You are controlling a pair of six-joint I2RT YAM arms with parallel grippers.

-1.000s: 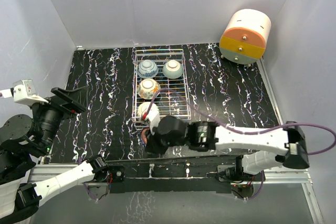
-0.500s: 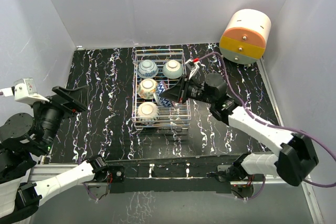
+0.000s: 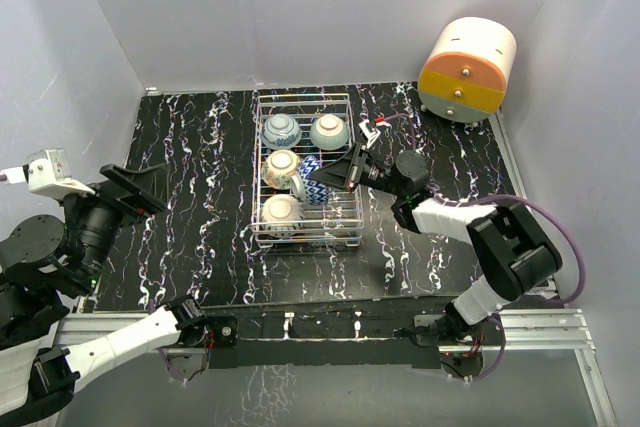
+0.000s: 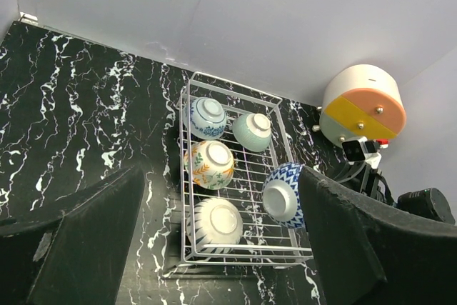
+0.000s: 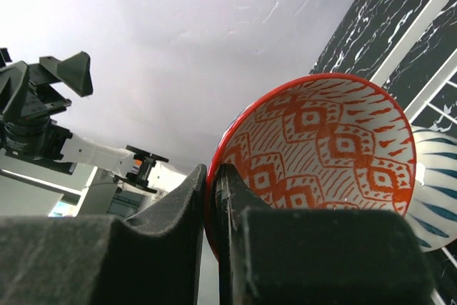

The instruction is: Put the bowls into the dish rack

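the right gripper (image 3: 322, 174) is clamped on the rim of the red patterned bowl (image 5: 321, 155), one finger inside and one outside, with no gap at the rim. that bowl is tipped on its side, its blue zigzag outside showing from above, over the right-hand column of the dish rack (image 3: 340, 222), just beside the leafy bowl (image 3: 283, 168); whether it touches the wires cannot be told. four more bowls sit in the rack: the blue-white bowl (image 3: 282, 130) and the pale mint bowl (image 3: 329, 131) at the far end, the leafy one in the middle left and the cream-tan bowl (image 3: 281, 211) at the near left. the left gripper (image 3: 142, 187) is raised at the left edge of the black marbled table (image 3: 200, 147), well apart from the rack, its fingers spread wide around nothing. a cream-and-orange drawer unit (image 3: 467, 67) stands at the far right corner.
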